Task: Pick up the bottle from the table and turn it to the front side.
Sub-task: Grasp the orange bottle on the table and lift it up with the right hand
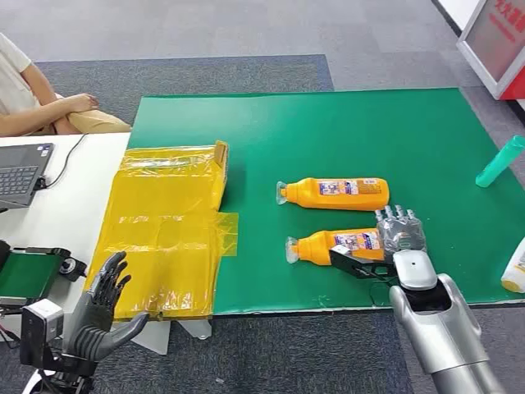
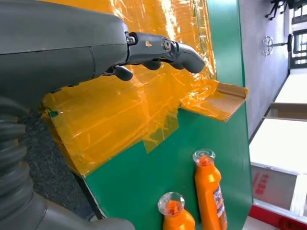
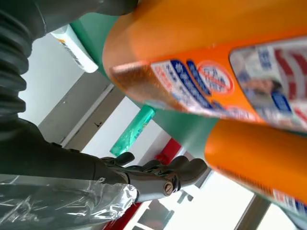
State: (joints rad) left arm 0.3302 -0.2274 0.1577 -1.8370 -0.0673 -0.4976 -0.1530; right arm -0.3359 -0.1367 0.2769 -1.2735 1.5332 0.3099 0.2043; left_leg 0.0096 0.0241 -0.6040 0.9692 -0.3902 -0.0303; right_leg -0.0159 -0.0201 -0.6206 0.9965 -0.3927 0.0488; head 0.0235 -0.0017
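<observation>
Evidently the right hand [image 1: 401, 238] was open at the base of the near orange bottle [image 1: 334, 245], judged rigid, slick, moderately heavy; the left hand [image 1: 105, 308] was spread, unladen.

Grey carpet tiles [image 1: 384, 41] cover the floor, with a darker grey carpet strip [image 1: 185, 78] running along the far edge of the green-topped counter [image 1: 372, 123]. A white desk [image 1: 68, 205] adjoins the counter and carries a laptop [image 1: 21, 172]. A person (seated, arms folded) [image 1: 37, 98] is behind the desk. A red and white cabinet [image 1: 498, 41] stands at the far corner of the room.
</observation>
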